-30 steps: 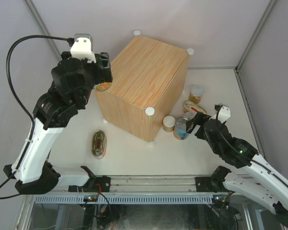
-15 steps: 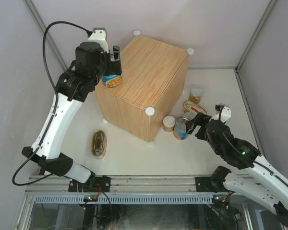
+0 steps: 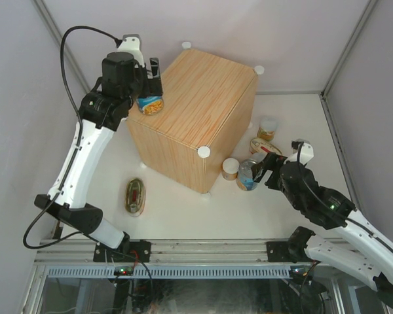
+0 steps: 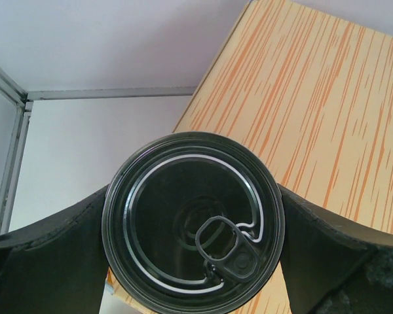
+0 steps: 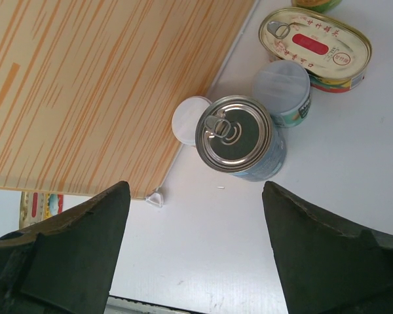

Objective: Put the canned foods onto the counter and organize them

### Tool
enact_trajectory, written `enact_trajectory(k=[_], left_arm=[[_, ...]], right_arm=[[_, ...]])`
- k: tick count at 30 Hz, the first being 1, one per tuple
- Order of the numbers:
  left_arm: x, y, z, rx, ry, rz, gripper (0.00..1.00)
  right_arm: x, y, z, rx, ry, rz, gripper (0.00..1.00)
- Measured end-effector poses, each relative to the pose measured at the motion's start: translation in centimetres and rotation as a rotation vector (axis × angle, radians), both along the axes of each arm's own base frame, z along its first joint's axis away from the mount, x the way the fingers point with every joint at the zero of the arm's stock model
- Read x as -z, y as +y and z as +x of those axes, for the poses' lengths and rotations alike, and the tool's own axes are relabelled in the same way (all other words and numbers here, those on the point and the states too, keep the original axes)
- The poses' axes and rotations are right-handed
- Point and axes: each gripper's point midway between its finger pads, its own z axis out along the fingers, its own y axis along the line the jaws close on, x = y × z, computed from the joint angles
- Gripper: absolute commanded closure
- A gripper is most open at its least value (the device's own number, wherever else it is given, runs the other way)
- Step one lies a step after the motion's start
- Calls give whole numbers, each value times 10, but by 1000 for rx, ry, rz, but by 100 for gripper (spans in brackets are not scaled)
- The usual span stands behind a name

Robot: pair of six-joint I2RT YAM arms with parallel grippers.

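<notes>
My left gripper [image 3: 150,88] is shut on a tall blue-labelled can [image 3: 150,104] and holds it over the left edge of the counter's [image 3: 203,98] top. In the left wrist view the can's dark pull-tab lid [image 4: 177,196] fills the space between the fingers [image 4: 46,261], with the counter top [image 4: 327,111] behind it. My right gripper [image 3: 267,167] is open and empty above the table, just short of a second tall blue can [image 3: 247,175] [image 5: 239,136]. Beside that can stand a small pale-lidded can [image 5: 283,85] and an oval red-yellow tin [image 3: 265,146] [image 5: 314,47].
Another small can [image 3: 230,168] stands against the counter's right side, and one more [image 3: 267,125] stands further back. A second oval tin [image 3: 135,195] lies on the table left of the counter. White knobs [image 3: 204,152] mark the counter's top corners. Walls enclose the table.
My left arm has lowered the blue can and moved it sideways near the top's left edge. The right arm has barely moved.
</notes>
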Motion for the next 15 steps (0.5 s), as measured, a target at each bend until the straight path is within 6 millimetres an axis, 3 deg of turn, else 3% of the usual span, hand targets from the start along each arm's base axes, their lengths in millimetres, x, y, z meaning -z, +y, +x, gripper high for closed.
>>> enact_trajectory(k=[11,13,15], left_arm=[[6,-16,17,45,-6,-21,100],[6,-18,19,47,-11,-25,94],[6,-19,20,48,-12,-33,72]], right_arm=[[-5,3,3,-14,3,-22,18],[-4,3,2,-15,5,-28,18],[-4,2,2,-17,5,-33,18]])
